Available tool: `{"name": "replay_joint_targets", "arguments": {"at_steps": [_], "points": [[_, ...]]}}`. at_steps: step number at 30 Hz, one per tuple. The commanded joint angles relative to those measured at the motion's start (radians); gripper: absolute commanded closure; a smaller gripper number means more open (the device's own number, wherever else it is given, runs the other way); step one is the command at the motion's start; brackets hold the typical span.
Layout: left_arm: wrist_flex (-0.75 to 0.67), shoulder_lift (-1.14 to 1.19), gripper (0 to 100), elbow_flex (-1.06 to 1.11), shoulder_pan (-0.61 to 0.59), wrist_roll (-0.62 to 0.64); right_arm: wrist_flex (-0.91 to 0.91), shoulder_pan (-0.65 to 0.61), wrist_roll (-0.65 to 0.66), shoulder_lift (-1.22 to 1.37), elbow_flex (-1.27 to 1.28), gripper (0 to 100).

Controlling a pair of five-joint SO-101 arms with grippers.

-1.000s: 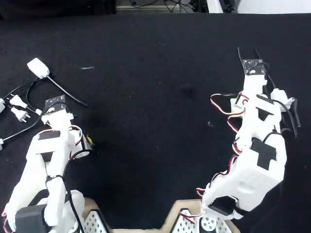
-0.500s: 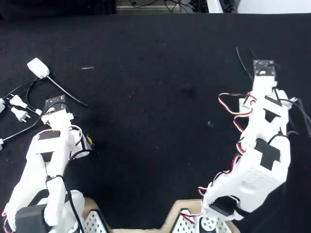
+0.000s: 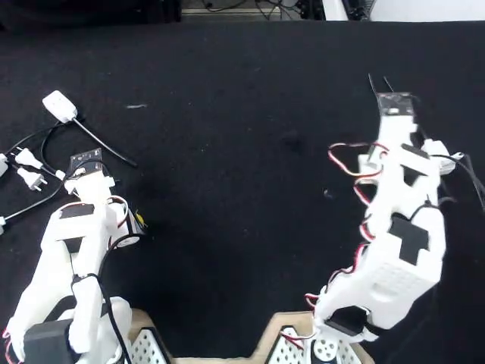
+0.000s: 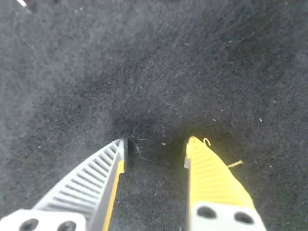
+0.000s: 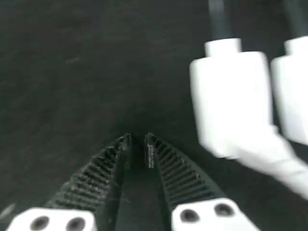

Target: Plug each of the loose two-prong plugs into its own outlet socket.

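Observation:
In the high view, two small white two-prong plugs [image 3: 27,158] [image 3: 31,179] lie on black cords at the left edge of the table. A larger white socket block [image 3: 59,106] lies behind them. My left gripper [image 4: 156,144] is open over bare black cloth, just right of those plugs, below the left arm's wrist [image 3: 86,163]. My right gripper [image 5: 137,139] is shut with nothing in it. Beside it lie two white blocks [image 5: 231,96] [image 5: 293,91] with black cords. The right arm's wrist [image 3: 395,105] is at the far right, next to a white piece [image 3: 439,152].
A black cloth [image 3: 242,152] covers the table, with wide free room in the middle. Black cords [image 3: 98,140] trail around the left plugs, and thin cords [image 3: 470,178] run beside the right arm. The arm bases stand at the front edge.
The right arm's wrist swung to the right and has come back left, near where it was a second ago. The left arm and the plugs have not moved.

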Motion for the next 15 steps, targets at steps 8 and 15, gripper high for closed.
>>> {"name": "replay_joint_targets", "arguments": {"at_steps": [8, 15], "points": [[-0.026, 0.005, 80, -0.027, -0.027, 0.005, 0.359, -0.336, -0.143, -0.509, 0.070, 94.9], [-0.025, 0.005, 80, -0.027, -0.028, 0.005, 0.193, -0.589, -0.227, -0.736, 0.380, 94.6]]}}
